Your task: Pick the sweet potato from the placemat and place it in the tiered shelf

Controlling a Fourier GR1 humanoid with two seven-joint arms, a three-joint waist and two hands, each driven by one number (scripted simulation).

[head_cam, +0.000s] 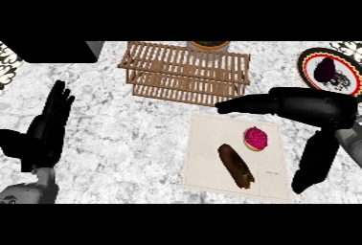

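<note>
The sweet potato [236,165] is dark brown and elongated, lying flat and slantwise on the beige placemat [212,158], below the right hand [311,107]. The slatted wooden tiered shelf [185,72] stands upright beyond that hand's fingertips.

Both hands [50,125] [311,107] open, fingers straight

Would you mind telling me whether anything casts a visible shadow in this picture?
Head view: light is even; the long brown sweet potato and the pink round item cast no clear shadow on the beige placemat; no glare on the speckled counter.
</note>
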